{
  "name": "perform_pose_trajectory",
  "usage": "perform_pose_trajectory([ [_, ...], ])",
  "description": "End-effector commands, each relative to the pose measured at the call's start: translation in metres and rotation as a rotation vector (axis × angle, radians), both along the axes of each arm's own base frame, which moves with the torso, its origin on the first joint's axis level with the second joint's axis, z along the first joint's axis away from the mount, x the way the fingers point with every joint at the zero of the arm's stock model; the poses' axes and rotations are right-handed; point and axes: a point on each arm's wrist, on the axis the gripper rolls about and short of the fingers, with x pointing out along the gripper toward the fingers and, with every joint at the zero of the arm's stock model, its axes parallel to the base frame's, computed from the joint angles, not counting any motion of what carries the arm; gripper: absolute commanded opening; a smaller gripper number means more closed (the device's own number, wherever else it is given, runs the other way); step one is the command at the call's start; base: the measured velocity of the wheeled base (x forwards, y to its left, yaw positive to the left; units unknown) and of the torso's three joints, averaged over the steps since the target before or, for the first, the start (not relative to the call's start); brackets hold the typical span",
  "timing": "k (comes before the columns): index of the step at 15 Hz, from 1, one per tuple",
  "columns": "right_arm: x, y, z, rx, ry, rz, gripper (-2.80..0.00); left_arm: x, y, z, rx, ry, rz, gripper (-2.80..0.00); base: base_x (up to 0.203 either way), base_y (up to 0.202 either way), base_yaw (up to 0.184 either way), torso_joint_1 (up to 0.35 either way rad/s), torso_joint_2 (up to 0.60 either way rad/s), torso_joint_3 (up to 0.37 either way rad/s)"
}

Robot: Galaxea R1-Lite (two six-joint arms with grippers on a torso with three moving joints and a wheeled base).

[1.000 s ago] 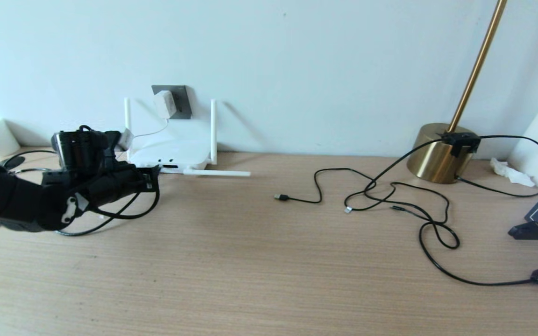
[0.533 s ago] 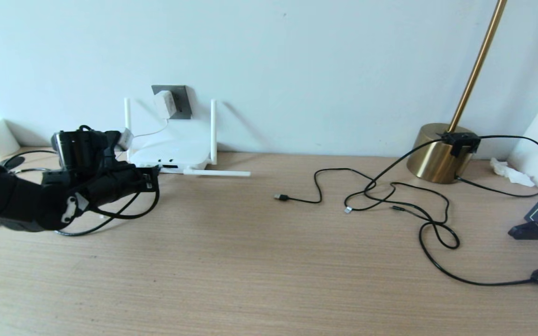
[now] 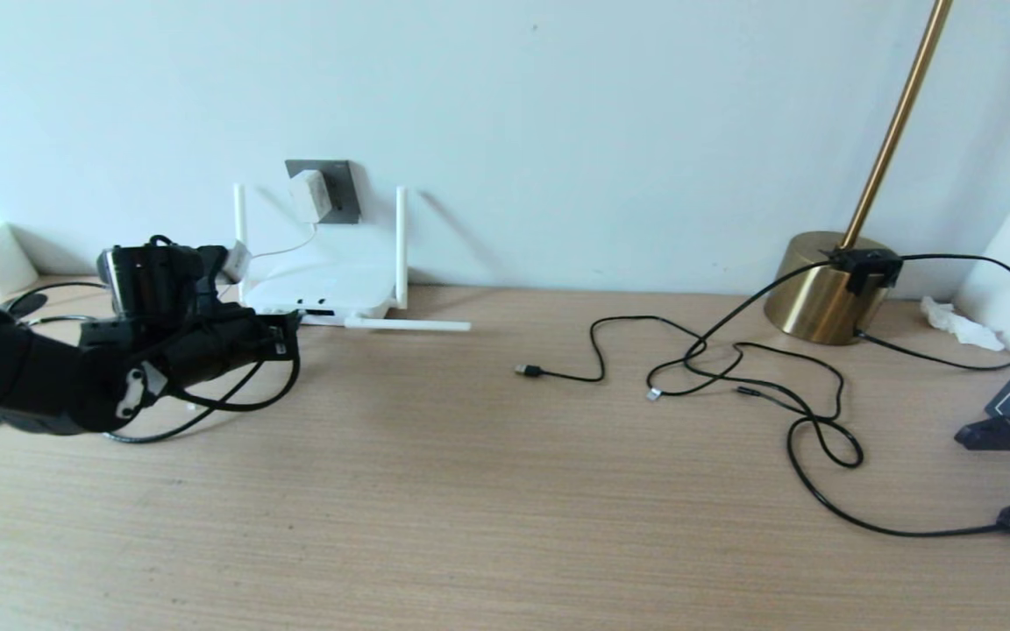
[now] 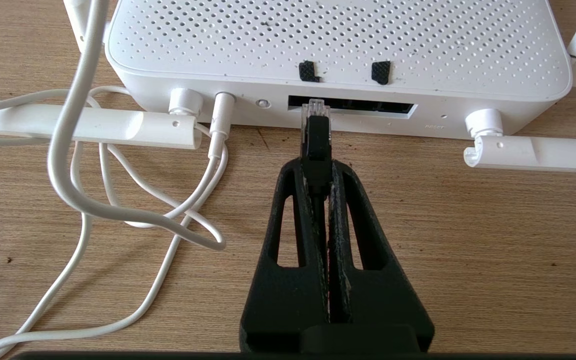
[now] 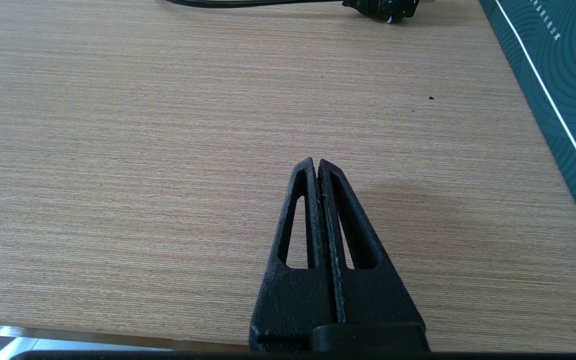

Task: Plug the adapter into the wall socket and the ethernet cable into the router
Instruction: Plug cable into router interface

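Currently: left gripper (image 4: 318, 167), jaws clamped on ethernet cable (image 4: 316, 145) just behind its clear plug, plug tip at the mouth of the router (image 4: 338, 50) port slot. Adapter (image 3: 308, 195) seated in wall socket (image 3: 334, 188). Right gripper (image 5: 316, 167), jaws pressed together, empty, above bare bench (image 5: 118, 150).

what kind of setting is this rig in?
Likely a home or office desk against a wall: a light wood-grain tabletop, a flat white router with stick antennas below a dark grey wall socket, and a brass lamp base with loose black cables.
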Motion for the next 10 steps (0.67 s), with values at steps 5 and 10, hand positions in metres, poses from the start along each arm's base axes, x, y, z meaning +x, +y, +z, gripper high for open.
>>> perform_pose_trajectory([
  [5, 0.0, 0.0, -0.0001, 0.0, 0.001, 0.001, -2.8, 0.0009, 0.0001, -0.0006, 0.0, -0.001, 0.0, -2.8, 0.0, 0.0, 0.0, 0.0, 0.0, 0.0],
  [10, 0.0, 0.0, -0.0001, 0.0, 0.001, 0.0, -2.8, 0.003, 0.0001, 0.001, 0.0, -0.009, 0.0, -2.8, 0.0, 0.0, 0.0, 0.0, 0.0, 0.0],
])
